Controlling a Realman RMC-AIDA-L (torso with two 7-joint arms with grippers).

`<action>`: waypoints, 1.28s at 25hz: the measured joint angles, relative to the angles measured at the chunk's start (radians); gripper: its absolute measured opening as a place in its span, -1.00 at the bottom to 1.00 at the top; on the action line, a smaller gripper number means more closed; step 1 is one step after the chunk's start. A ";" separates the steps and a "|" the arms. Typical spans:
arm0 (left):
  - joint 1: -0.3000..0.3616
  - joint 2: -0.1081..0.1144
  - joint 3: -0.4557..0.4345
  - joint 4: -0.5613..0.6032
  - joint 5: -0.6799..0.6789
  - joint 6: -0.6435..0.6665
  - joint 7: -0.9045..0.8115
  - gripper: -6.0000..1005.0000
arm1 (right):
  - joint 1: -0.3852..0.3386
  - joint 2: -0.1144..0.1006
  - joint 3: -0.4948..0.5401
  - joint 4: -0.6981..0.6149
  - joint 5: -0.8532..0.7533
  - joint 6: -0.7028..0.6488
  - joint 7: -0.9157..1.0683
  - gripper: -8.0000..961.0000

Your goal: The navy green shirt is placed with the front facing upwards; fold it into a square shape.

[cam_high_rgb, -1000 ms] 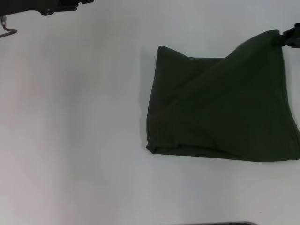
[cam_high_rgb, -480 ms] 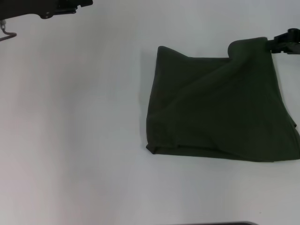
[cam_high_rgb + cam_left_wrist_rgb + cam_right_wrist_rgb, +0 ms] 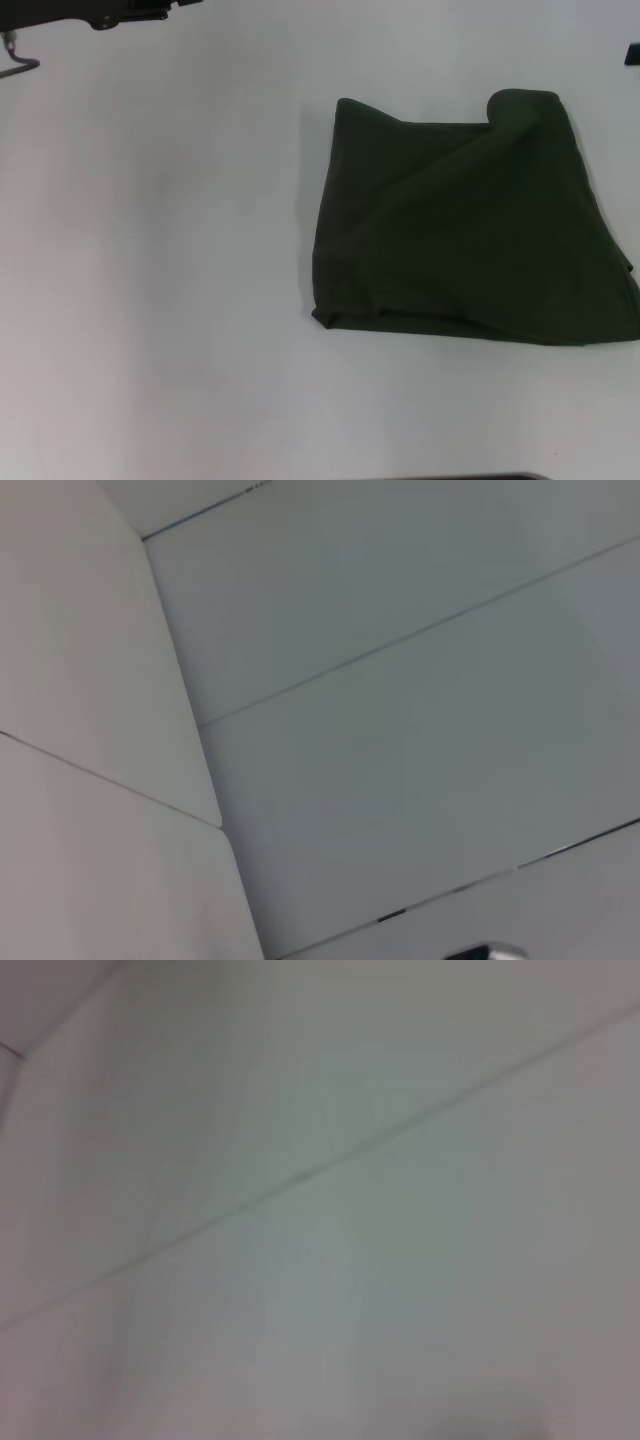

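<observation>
The navy green shirt [image 3: 470, 230] lies folded into a rough square on the right half of the white table [image 3: 160, 280], plain side up. Its far right corner [image 3: 522, 100] curls up a little and its right edge runs out of the head view. Nothing holds it. Only a dark sliver of my right gripper [image 3: 634, 52] shows at the right edge, up and to the right of that corner and apart from the cloth. My left arm [image 3: 100, 12] is parked at the far left corner. Both wrist views show only pale panels.
A thin cable of my left arm loops out at the far left edge. A dark strip [image 3: 470, 477] shows at the table's near edge. Bare table stretches left of the shirt.
My right gripper has let go of the shirt's far right corner and pulled away up and to the right, almost out of view. The corner has dropped onto the folded cloth.
</observation>
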 joint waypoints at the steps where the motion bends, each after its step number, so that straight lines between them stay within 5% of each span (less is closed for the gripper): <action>1: -0.003 0.003 0.002 0.001 0.002 0.001 0.000 0.89 | 0.001 -0.004 0.003 -0.010 0.015 -0.025 0.000 -0.23; 10: -0.071 0.068 0.099 0.005 0.113 0.011 -0.001 0.89 | 0.020 -0.016 0.007 -0.042 0.174 -0.316 -0.023 -0.23; 18: -0.106 0.055 0.099 0.007 0.294 -0.013 0.016 0.89 | -0.057 -0.004 0.011 0.003 0.283 -0.426 -0.222 -0.23; 24: -0.106 0.054 0.096 0.011 0.295 -0.057 0.022 0.89 | -0.156 0.056 0.043 0.011 0.336 -0.407 -0.480 -0.04; 32: -0.098 0.035 0.111 0.009 0.322 -0.090 -0.021 0.89 | -0.251 0.099 0.051 0.007 0.340 -0.399 -0.777 0.36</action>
